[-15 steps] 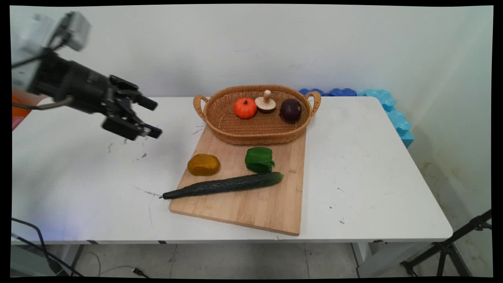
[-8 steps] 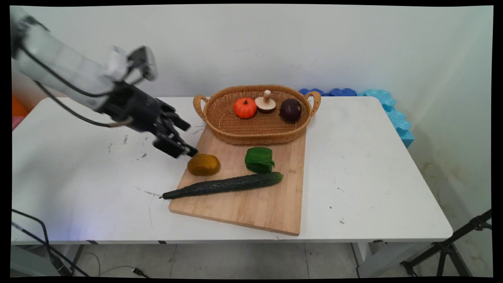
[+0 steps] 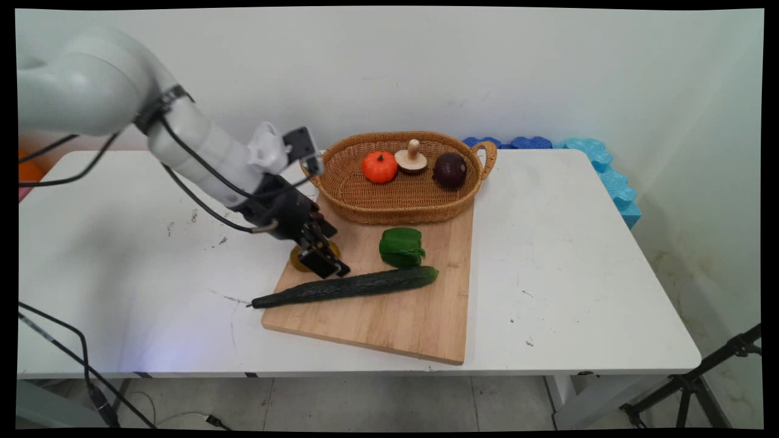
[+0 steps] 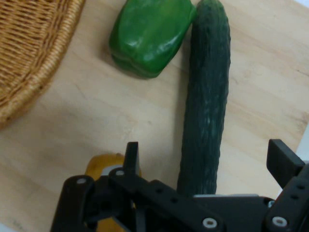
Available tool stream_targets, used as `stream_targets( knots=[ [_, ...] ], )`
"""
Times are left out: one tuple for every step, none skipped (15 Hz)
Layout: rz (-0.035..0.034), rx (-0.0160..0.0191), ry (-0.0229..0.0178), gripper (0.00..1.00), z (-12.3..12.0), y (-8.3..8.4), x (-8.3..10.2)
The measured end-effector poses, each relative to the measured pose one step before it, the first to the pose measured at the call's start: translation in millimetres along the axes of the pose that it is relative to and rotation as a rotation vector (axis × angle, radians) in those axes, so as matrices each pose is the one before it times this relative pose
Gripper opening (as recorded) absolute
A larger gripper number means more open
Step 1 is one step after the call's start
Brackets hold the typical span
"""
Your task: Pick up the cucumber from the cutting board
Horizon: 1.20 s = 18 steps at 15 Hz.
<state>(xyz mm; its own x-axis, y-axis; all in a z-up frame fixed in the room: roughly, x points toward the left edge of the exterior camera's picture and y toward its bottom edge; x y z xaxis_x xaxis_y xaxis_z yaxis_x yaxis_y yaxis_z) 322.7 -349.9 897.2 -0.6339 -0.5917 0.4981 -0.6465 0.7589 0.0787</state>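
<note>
Gripper spread wide over the cucumber beside a yellow-brown potato; no writing readable.

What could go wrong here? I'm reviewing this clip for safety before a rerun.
The open end effector straddles the cucumber with one finger right by the yellow-brown vegetable; coming down, it might knock that vegetable aside. The cucumber lies against the green pepper, so shifting it could nudge the pepper. Its tip overhangs the cutting board, so it may roll off.
</note>
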Motion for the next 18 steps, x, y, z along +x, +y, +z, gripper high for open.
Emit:
stream_targets(
  knots=[
    [0.00293, -0.00059, -0.00815, 1.0, 6.89, 0.39, 1.78],
    [0.00223, -0.00057, -0.01029, 1.0, 7.92, 0.55, 1.84],
    [0.00098, -0.00083, -0.00534, 1.0, 4.17, 0.53, 0.88],
    [0.00155, -0.00113, -0.00786, 1.0, 5.9, 0.9, 1.13],
    [0.00237, -0.00173, -0.00753, 1.0, 6.35, 1.26, 1.39],
    [0.00236, -0.00149, -0.00672, 1.0, 5.5, 1.15, 1.19],
    [0.00235, -0.00058, -0.00561, 1.0, 4.23, 0.85, 0.93],
    [0.00233, -0.00002, -0.00621, 1.0, 4.33, 0.86, 0.83],
    [0.0018, -0.00017, -0.00566, 1.0, 3.91, 0.87, 0.71],
    [0.00153, -0.00003, -0.00436, 1.0, 3.06, 0.73, 0.49],
    [0.00107, 0.00003, -0.00223, 1.0, 1.71, 0.45, 0.3],
    [0.00151, 0.00016, -0.00324, 1.0, 2.44, 0.65, 0.39],
    [0.00214, 0.0014, -0.00363, 1.0, 2.55, 0.48, 0.32],
    [0.00234, 0.00152, -0.00328, 1.0, 2.31, 0.41, 0.25],
    [0.00202, 0.00152, -0.0025, 1.0, 1.76, 0.21, 0.25],
    [0.00078, 0.00259, -0.00167, 0.0, 1.67, 0.18, 0.11],
    [0.00025, 0.00278, -0.00229, 0.0, 1.46, -0.01, 0.05],
    [0.00057, 0.00245, -0.00266, 0.0, 1.04, -0.08, -0.06]
  ],
)
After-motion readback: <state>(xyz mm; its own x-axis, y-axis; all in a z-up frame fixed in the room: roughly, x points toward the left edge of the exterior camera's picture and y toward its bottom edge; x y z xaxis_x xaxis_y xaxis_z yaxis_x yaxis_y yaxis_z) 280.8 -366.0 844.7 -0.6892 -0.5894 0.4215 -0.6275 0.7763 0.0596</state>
